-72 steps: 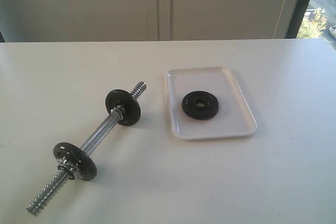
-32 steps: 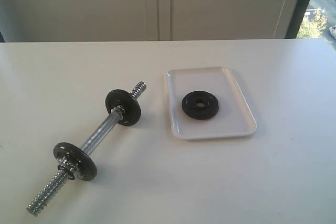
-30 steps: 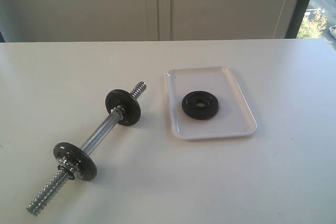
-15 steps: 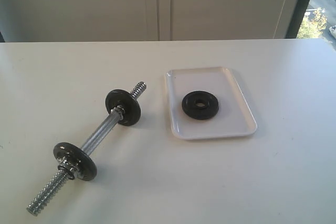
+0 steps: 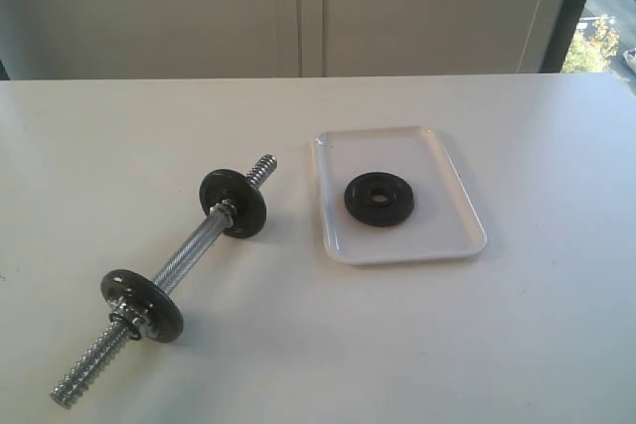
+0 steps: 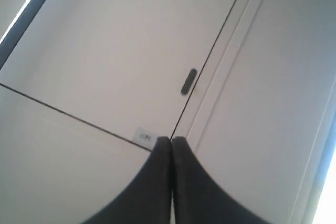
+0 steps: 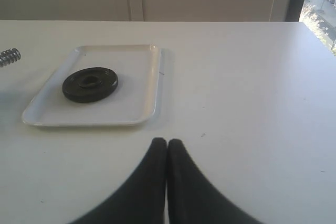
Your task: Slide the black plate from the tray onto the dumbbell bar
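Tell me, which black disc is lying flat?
The black plate in the tray; the far disc and near disc stand upright on the dumbbell bar.

I can read no lettering in any of my feeds. The one candidate is a small white sticker (image 6: 143,136) on the pale cabinet panel (image 6: 105,51) in the left wrist view, its print too blurred to make out

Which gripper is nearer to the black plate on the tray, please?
Probably the right. The right gripper, shut, has the black plate in the tray ahead of it. The left gripper, shut, faces only cabinet doors, no plate in view.
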{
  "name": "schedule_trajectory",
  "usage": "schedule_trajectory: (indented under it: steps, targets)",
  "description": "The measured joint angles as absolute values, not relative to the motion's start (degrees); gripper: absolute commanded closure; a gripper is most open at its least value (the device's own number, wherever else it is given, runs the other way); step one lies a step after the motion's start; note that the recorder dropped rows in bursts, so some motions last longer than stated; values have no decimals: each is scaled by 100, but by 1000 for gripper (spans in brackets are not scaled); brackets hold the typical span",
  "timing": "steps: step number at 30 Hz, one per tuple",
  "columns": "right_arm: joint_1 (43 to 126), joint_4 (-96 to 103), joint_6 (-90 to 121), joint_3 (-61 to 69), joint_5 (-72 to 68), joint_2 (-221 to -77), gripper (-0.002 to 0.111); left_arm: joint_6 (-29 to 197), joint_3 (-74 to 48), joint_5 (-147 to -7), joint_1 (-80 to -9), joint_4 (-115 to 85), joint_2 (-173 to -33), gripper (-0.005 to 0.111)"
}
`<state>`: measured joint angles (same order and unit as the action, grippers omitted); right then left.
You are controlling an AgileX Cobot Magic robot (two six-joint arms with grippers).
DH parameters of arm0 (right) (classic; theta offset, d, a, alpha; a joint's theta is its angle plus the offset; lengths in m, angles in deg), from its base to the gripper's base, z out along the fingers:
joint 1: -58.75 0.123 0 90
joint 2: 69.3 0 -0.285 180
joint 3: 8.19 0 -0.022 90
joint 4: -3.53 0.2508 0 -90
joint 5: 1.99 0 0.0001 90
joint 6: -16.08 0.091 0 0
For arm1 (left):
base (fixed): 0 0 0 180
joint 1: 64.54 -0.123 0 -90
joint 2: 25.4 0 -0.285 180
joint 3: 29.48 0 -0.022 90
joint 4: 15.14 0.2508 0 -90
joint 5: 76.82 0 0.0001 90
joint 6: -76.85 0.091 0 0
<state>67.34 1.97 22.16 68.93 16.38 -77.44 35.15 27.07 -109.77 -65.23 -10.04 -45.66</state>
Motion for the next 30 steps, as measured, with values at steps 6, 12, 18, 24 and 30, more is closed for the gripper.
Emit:
schedule_trajectory:
  steps: [6, 12, 18, 24, 30]
  targets:
    - [6734, 197, 2216, 6893, 1638, -7744, 108, 2676, 1814, -8722, -6523, 1268, -5362, 107]
    - [6734, 197, 2216, 6893, 1638, -7744, 108, 2900, 1549, -6560, -6523, 1602, -6247, 107]
    - [6734, 197, 2216, 6893, 1638, -7744, 108, 5760, 1525, -4981, -6523, -67, -7299, 107]
    - [6734, 197, 2227, 6893, 1638, -7744, 108, 8441, 1216, -4374, -6523, -2556, -8477, 107]
    - [6734, 197, 2227, 6893, 1638, -7744, 108, 9866, 345, -4022, -6379, -4063, -9098, 107]
